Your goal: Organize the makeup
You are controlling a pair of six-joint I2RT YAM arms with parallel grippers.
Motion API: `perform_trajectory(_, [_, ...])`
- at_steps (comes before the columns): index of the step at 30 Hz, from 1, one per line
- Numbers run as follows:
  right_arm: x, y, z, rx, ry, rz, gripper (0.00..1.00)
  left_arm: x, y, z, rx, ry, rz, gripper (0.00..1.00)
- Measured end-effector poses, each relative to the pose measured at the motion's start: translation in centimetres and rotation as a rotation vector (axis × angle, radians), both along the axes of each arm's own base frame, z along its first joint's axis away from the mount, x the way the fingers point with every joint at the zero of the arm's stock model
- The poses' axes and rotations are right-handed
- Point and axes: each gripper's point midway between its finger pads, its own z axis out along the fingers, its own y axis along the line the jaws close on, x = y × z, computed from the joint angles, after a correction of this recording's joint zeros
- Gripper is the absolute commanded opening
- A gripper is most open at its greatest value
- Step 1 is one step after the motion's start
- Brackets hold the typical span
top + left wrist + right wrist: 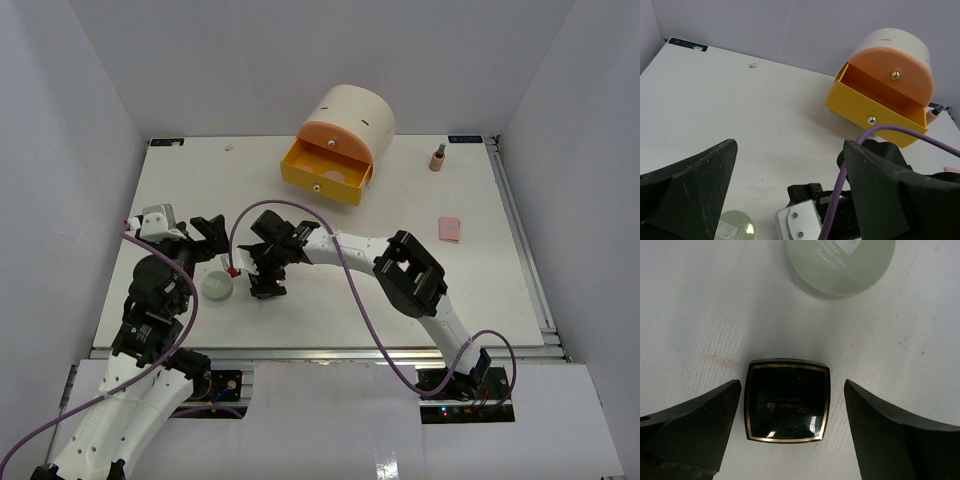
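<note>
A black square compact with a gold-lined lid (786, 401) is seen lying flat on the white desk (690, 315), framed by the right fingers (695, 430). These are spread wide to either side of it, and neither edge of the compact is touched. A pale green translucent disc (840, 265) is set just beyond the compact, near it but apart. In the overhead view this disc is found at the near left of the desk, between the two arms. The left fingers (690, 190) are likewise spread, with nothing held between them, and the disc is seen at the lower edge of the left wrist view. A large cream drum-shaped organiser (355, 112) is placed at the far middle of the desk, with its yellow drawer (325, 175) pulled out beneath an orange drawer front (895, 75). A small tan bottle with a dark cap (438, 158) is stood upright near the far right corner. A flat pink square item (450, 229) is laid on the right side, well apart from the rest.
</note>
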Motion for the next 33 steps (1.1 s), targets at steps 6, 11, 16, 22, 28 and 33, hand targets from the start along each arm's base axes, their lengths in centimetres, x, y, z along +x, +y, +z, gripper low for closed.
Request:
perform_trajectory(6, [1.1,0.2,-0.4,-0.016,-0.001,-0.056,0.90,-0.2,0.0,0.1,-0.009,-0.006,0.000,0.98])
perform_trajectory(11, [1.3,-0.2,-1.4,-0.045,0.009,-0.085,0.93,-0.3,0.1,0.1,-0.014,-0.008,-0.001,0.98])
perform_trajectory(16, [1.3,-0.3,-1.6,-0.051,0.028,-0.099,0.82,-0.3,0.1,0.1,-0.017,-0.008,0.000,0.98])
perform_trajectory(22, [1.2,-0.7,-1.7,-0.057,0.051,-0.097,0.38,-0.4,0.1,0.1,-0.020,-0.013,0.001,0.98])
perform_trajectory(28, [0.7,-3.3,-1.1,-0.092,0.081,-0.111,0.20,-0.5,0.4,0.2,-0.023,-0.021,0.010,0.98])
perform_trajectory(33, [2.2,-5.6,3.4,-0.059,0.060,-0.170,0.15,-0.5,0.4,0.2,-0.024,-0.022,0.014,0.98])
